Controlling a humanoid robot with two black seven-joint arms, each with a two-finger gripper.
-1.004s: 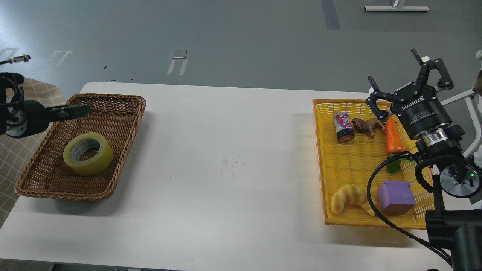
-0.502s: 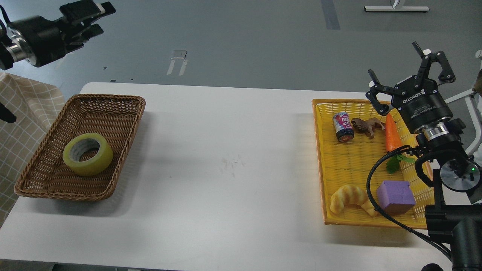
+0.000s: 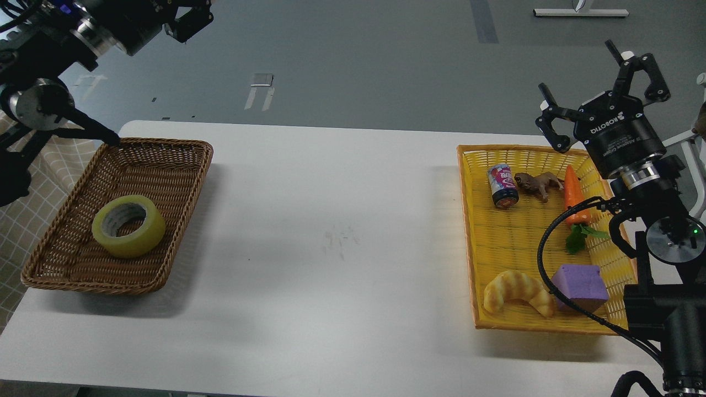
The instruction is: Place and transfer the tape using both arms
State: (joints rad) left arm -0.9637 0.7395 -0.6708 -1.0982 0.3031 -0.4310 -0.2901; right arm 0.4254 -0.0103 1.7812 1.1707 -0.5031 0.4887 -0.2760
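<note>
The tape (image 3: 128,225), a wide yellow roll with a grey-white core, lies flat in a brown wicker basket (image 3: 182,165) on the left of the white table. My left arm comes in at the top left. Its gripper (image 3: 190,19) is high above the basket's far edge, partly cut off by the frame's top, and its fingers cannot be told apart. My right gripper (image 3: 575,65) is open and empty, raised above the far right corner of a yellow tray (image 3: 469,231).
The yellow tray holds a small can (image 3: 502,186), a brown toy animal (image 3: 538,183), a carrot (image 3: 575,194), a croissant (image 3: 515,292) and a purple block (image 3: 580,286). A checked cloth (image 3: 22,209) lies left of the table. Bare white tabletop (image 3: 331,231) lies between basket and tray.
My left arm has swung up from beside the basket to the top left and moved rightward. My right gripper has risen slightly. The tape has not moved.
</note>
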